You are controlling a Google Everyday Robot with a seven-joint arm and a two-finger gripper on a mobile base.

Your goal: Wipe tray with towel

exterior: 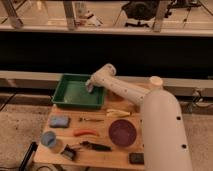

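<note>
The green tray (70, 98) sits at the back left of the wooden table. My gripper (90, 88) is at the end of the white arm (120, 90) and reaches down into the tray's right side, near its far right corner. A small greyish patch shows at the gripper's tip. I cannot tell whether it is the towel, and no towel shows plainly anywhere else.
In front of the tray the table (100, 159) holds a blue sponge (59, 121), a blue cup (48, 139), a red utensil (84, 132), a black brush (95, 146), a dark round plate (122, 132), a yellow item (118, 113) and a black block (136, 158). My large white arm segment (162, 130) covers the table's right side.
</note>
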